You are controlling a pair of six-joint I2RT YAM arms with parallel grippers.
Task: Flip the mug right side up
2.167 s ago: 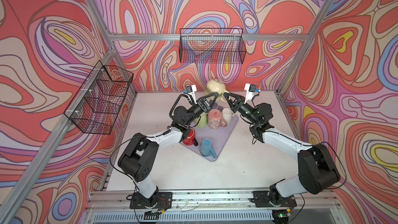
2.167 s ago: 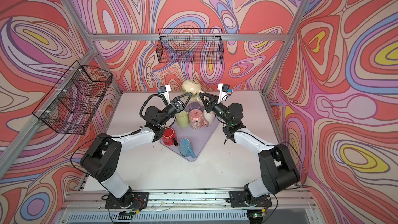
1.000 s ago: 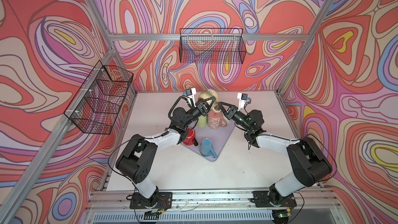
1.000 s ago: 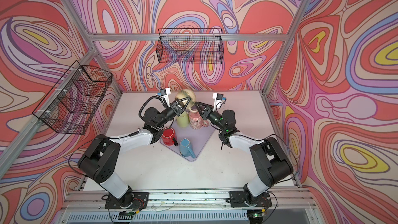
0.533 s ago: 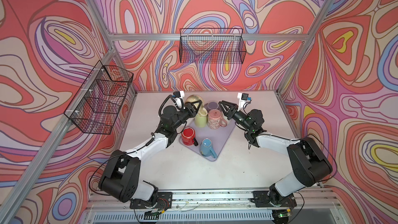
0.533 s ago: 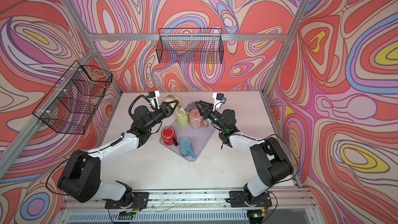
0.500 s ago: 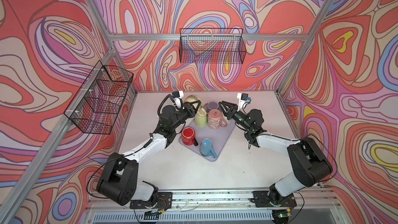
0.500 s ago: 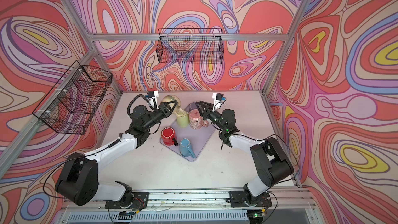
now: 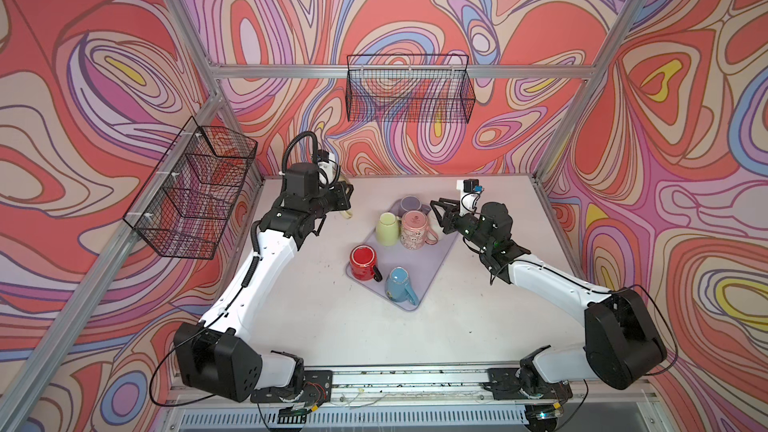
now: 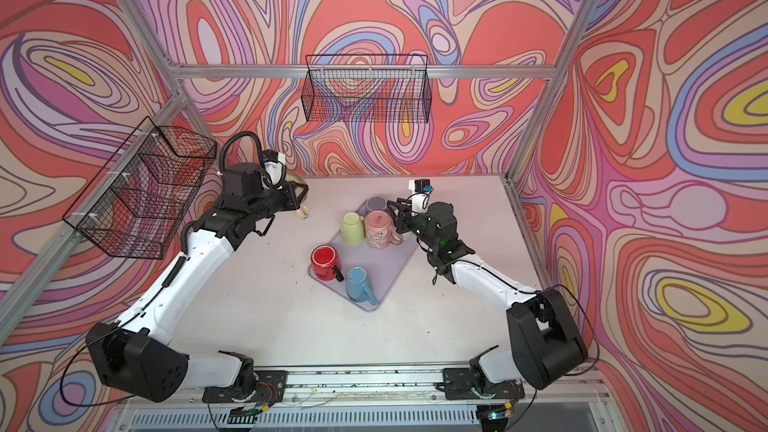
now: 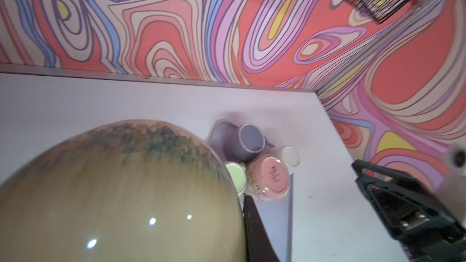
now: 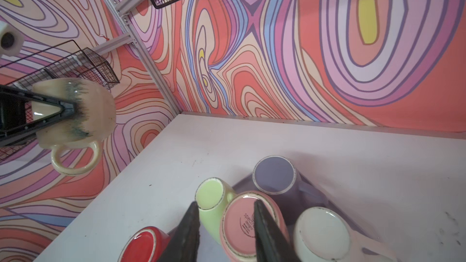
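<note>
Left gripper [image 9: 347,196] clamping beige mug [image 12: 100,112], apparently airborne

Two matching robot arms, the left arm [image 9: 270,257] and the right arm [image 9: 552,282], stand on black plates bolted to a silver rail [image 9: 399,378]. Each has glossy white shells joined by bulky black joint housings. Near the rail, thin black cables [image 9: 248,274] trail along the white shells. Far from the rail, a ribbed black hose [image 9: 303,134] arches over the left arm. Each wrist has a small white camera [image 9: 465,196] and black triangular fingers [image 12: 186,235].
</note>
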